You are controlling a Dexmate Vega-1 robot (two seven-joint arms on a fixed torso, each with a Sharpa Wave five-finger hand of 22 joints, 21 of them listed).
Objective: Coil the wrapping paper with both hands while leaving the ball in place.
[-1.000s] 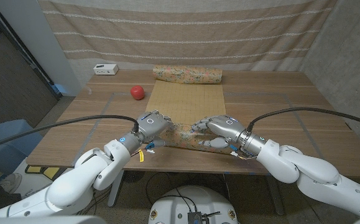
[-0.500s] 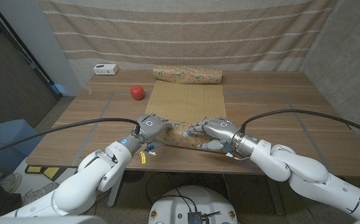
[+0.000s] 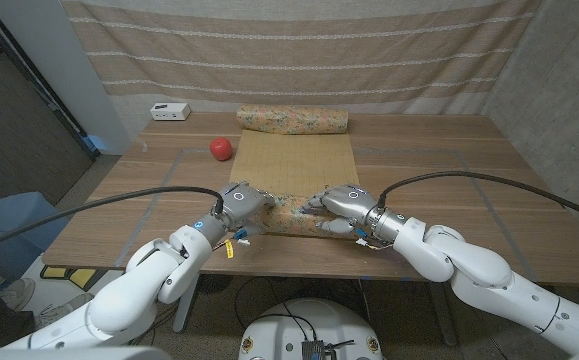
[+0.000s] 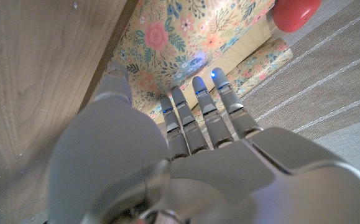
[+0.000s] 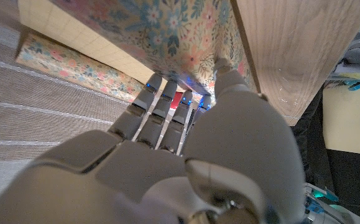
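- Right now both hands grip the near coil of the paper (image 3: 297,160): left hand (image 3: 241,203) on its left end, right hand (image 3: 343,203) on its right end, fingers curled over it.
- We read the coil's long axis as running left-right, parallel to the table (image 3: 449,170) edge; the flat sheet stretches away from us to a far roll (image 3: 292,120).
- Next roll goes away from us; both hands equally near.
- Ball (image 3: 220,148) sits just left of the sheet, well beyond the left hand, apart from the paper.

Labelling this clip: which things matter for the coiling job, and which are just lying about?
Job: wrapping paper, left hand and right hand both on its near rolled edge; red ball, to stay put.
Lying about: white box at the table's far corner.
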